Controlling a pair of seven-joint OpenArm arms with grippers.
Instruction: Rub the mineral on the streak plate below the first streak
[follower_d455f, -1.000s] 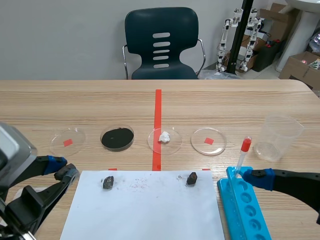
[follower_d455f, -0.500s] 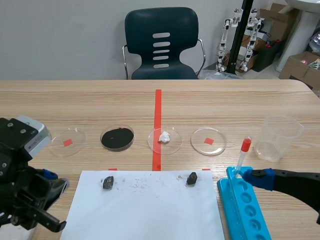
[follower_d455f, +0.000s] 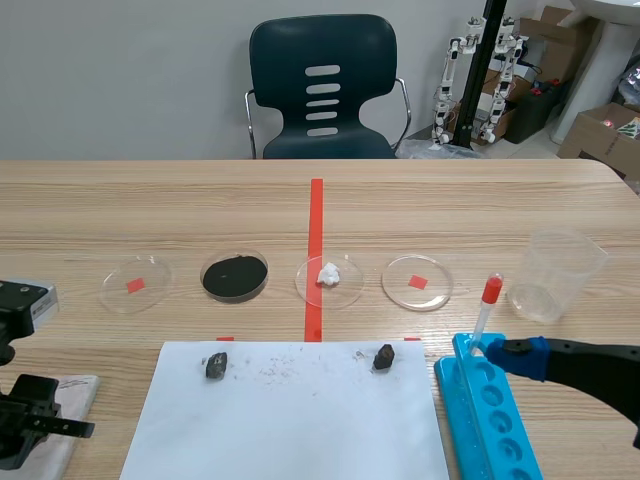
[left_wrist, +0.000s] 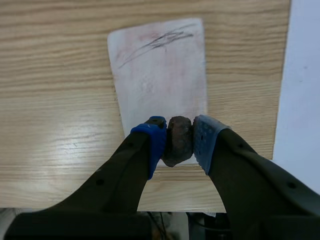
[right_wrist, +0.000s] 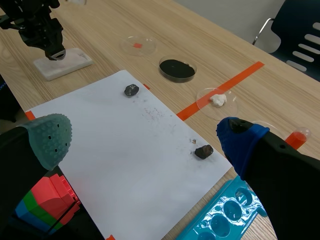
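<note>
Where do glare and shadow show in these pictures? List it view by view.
Left wrist view: a bright sheen lies on the wooden table beside the streak plate, near the jaws shut on the mineral. Right wrist view: bright glints on the blue rack, faint soft shadows under the dark rocks on the white paper. Scene view: even light, faint highlights on the plastic cup.

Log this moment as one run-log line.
left gripper: shut on mineral | mineral: above streak plate, nearer the fingers than first streak | right gripper: open, by blue rack | second streak: none seen
</note>
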